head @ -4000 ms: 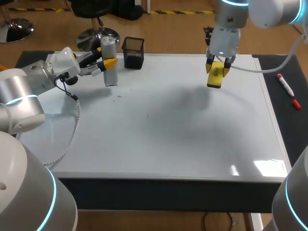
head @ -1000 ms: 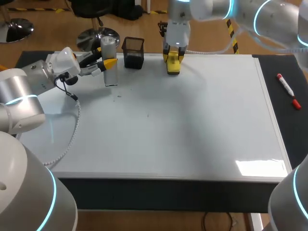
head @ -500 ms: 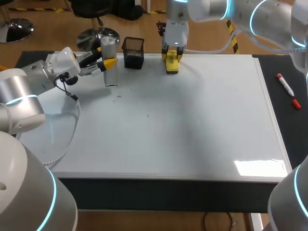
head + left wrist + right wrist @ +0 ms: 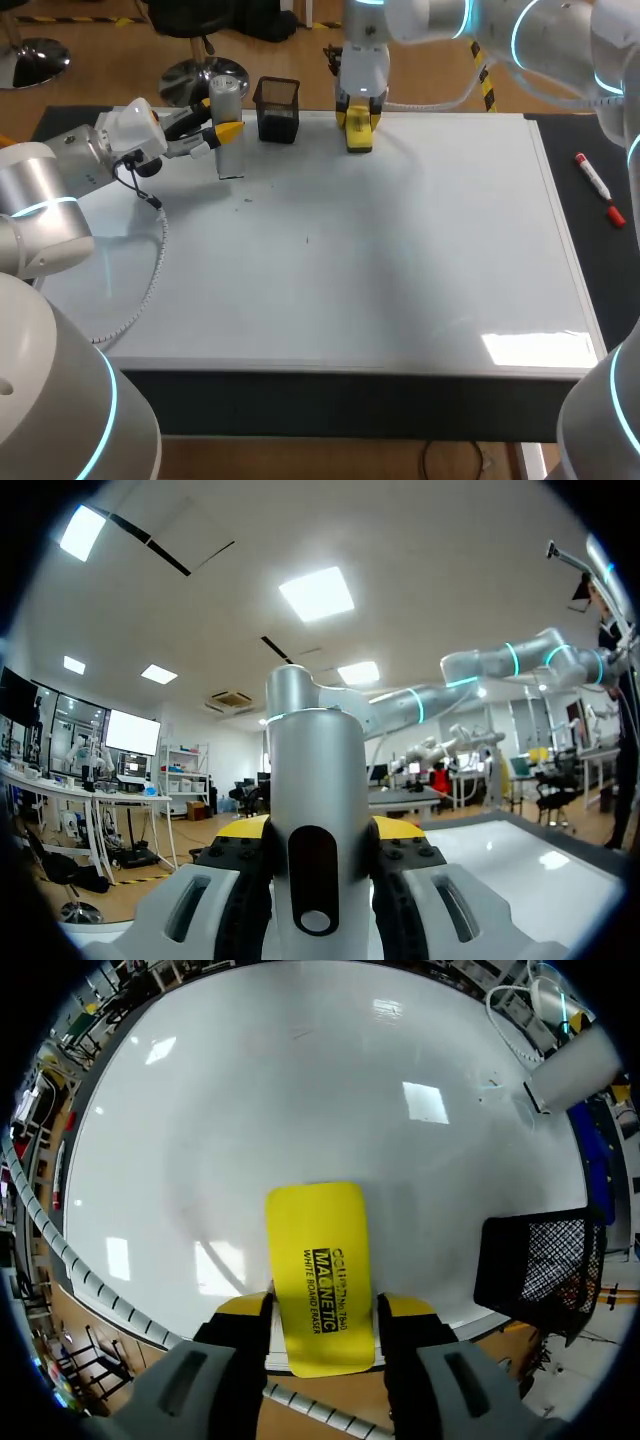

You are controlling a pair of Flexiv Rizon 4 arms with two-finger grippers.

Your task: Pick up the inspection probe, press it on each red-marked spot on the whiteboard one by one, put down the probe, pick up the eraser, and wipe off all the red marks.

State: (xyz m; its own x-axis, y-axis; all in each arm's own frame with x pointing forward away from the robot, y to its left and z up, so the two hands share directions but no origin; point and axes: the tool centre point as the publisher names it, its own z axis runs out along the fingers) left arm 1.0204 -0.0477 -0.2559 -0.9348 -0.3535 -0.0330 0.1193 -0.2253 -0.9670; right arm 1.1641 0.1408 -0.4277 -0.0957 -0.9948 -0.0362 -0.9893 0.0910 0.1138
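Note:
The inspection probe [image 4: 228, 135], a grey cylinder, stands upright over the back left of the whiteboard [image 4: 350, 290], with my left gripper [image 4: 222, 132] shut on it. In the left wrist view the probe [image 4: 318, 780] fills the gap between the fingers. The yellow eraser [image 4: 358, 133] lies flat at the board's back edge. My right gripper [image 4: 358, 118] is over it, and in the right wrist view both fingers lie against the eraser's [image 4: 320, 1260] long sides. I see no red marks on the board [image 4: 300, 1080].
A black mesh cup [image 4: 277, 110] stands at the back edge between probe and eraser, close beside the right gripper [image 4: 325, 1310]. A red marker [image 4: 598, 188] lies on the dark mat right of the board. Tiny dark specks [image 4: 245, 200] dot the board near the probe.
The right arm carried the eraser from the board's back right to the back edge near the cup, then settled slightly lower. The left arm and probe stayed still.

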